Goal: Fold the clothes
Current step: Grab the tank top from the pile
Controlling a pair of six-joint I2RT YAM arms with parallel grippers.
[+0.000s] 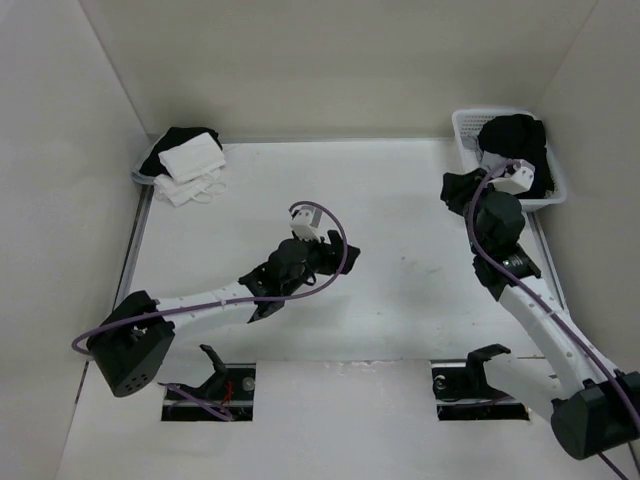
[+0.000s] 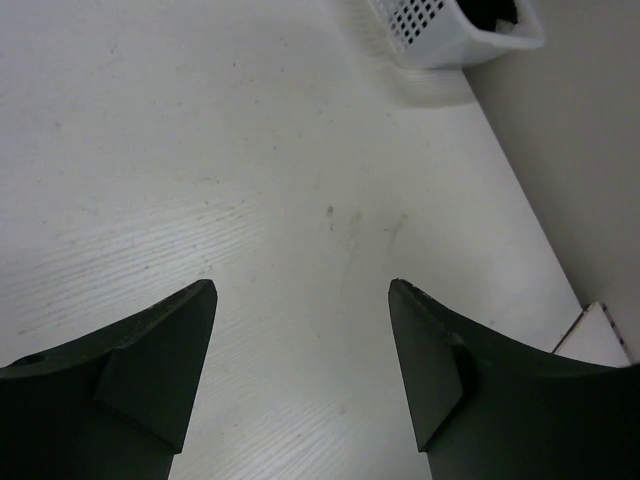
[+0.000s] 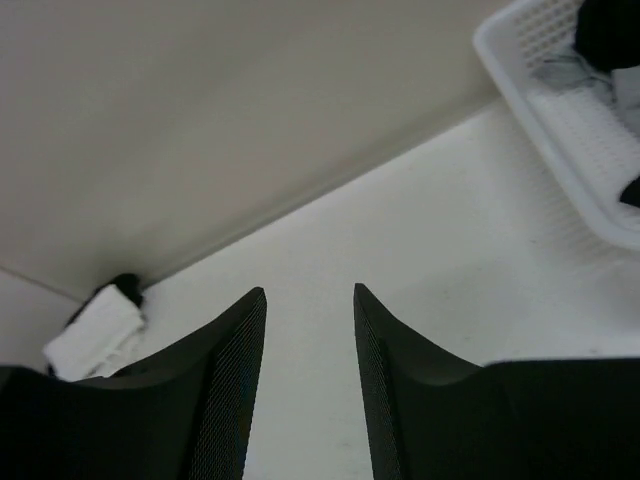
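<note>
Nothing is being folded yet; as I read it, this is the fetching stage. The black T-shirt (image 1: pixel 515 135) sits bunched up in the white basket (image 1: pixel 462 122) at the far right corner of the table (image 1: pixel 400 300), and no garment lies spread on the bare surface between the arms. The right gripper (image 3: pixel 309 290) hovers just beside the basket's near-left side. Its jaws stand a modest way apart with nothing between them, and they point away from the basket, toward the back wall and across to the white cloths (image 1: pixel 190 160) stacked with black cloth in the far left corner. The left gripper (image 2: pixel 300 285) hangs over the middle of the table with its jaws spread wide and empty, aimed roughly at the basket but well short of it. I'd say the next move falls to the right arm: swing round over the basket rim, dip into the heap and pinch a fold of the thin fabric. It would then carry the shirt to the open middle, where both arms can spread it flat.
</note>
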